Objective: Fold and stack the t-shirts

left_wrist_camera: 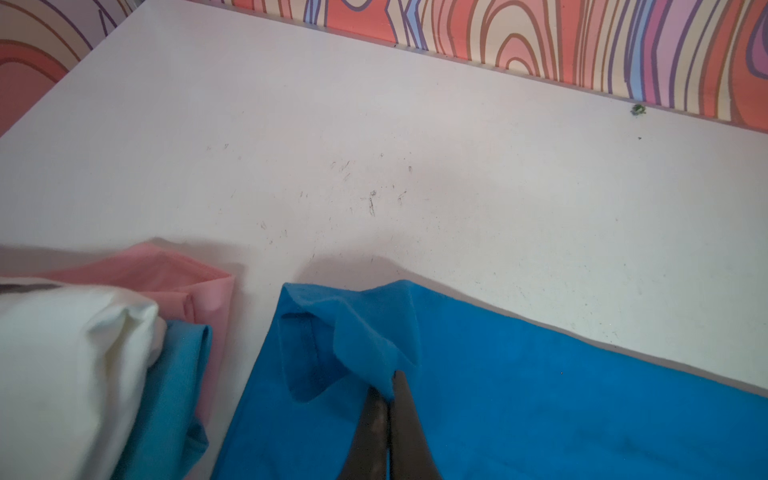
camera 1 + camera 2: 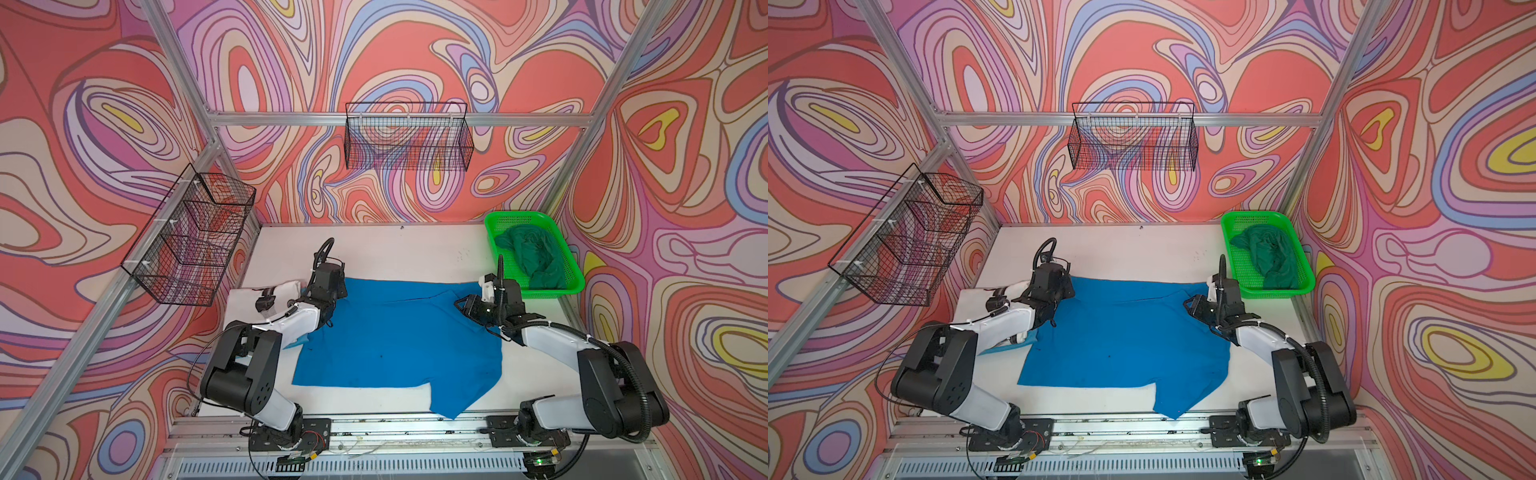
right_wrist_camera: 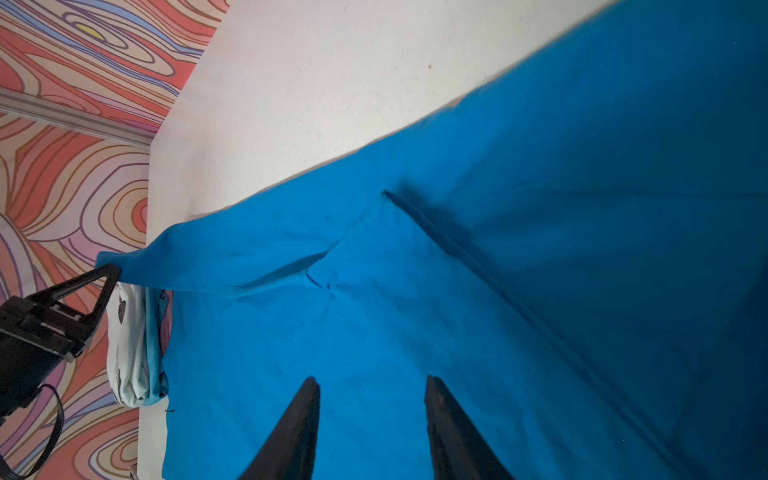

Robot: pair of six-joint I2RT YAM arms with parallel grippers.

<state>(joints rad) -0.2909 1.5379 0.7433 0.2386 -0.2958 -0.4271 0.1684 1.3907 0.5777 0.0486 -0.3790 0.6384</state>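
The left gripper [image 1: 390, 384] is pinched shut on a raised fold at the far left corner of the bright blue shirt [image 1: 519, 395]. The right gripper [image 3: 372, 382] hovers over the shirt with its jaws apart, holding nothing. The shirt is spread mid-tabletop [image 2: 395, 249], one flap over the front edge. At the left edge, the left wrist view shows pink cloth [image 1: 166, 274] under the white shirt [image 1: 70, 353] and lighter blue shirt [image 1: 174, 386]. Both top views alone show the dark green shirt [image 2: 532, 253] in the green basket [image 2: 548, 291] at the far right corner.
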